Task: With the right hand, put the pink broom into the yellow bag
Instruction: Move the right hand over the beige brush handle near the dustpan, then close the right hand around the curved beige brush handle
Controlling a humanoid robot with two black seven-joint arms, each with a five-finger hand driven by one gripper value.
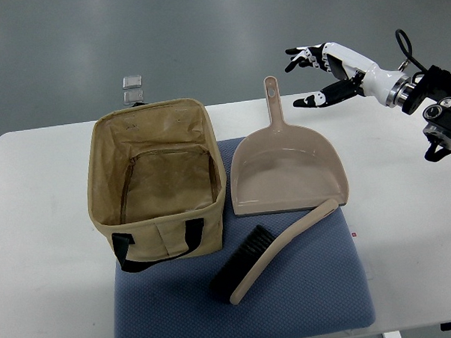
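Right hand (322, 75) up at the far right, fingers spread apart and gripping nothing, hovering beyond the surface's far edge with its arm reaching in from the right. Well apart from the broom (270, 253), so no grasp begun. Broom lying near the front on the blue mat (321, 299), dark bristles down at the near-left end, pale pinkish-beige handle angled up and to the right, its tip resting against or just beside the near lip of the dustpan (289, 170). Dustpan flat on the mat's far half, handle pointing away toward the far edge, just left of the hovering hand. Handy layout, probably: broom handle slanting toward the right side, offering itself to the working arm. Yellow bag (155, 187) standing upright at the left, partly on the mat, partly on the white surface (42, 244), mouth wide open, inside looking bare, black strap hanging down its near face. Open top and stiff walls likely there to let a long thing drop in without snagging. Two small silvery squares (133, 88) on the floor beyond the surface, no part in the job. Left arm nowhere to be seen. Next up, by the look of it: descent toward the handle, then a carry leftward across the mat to the bag.
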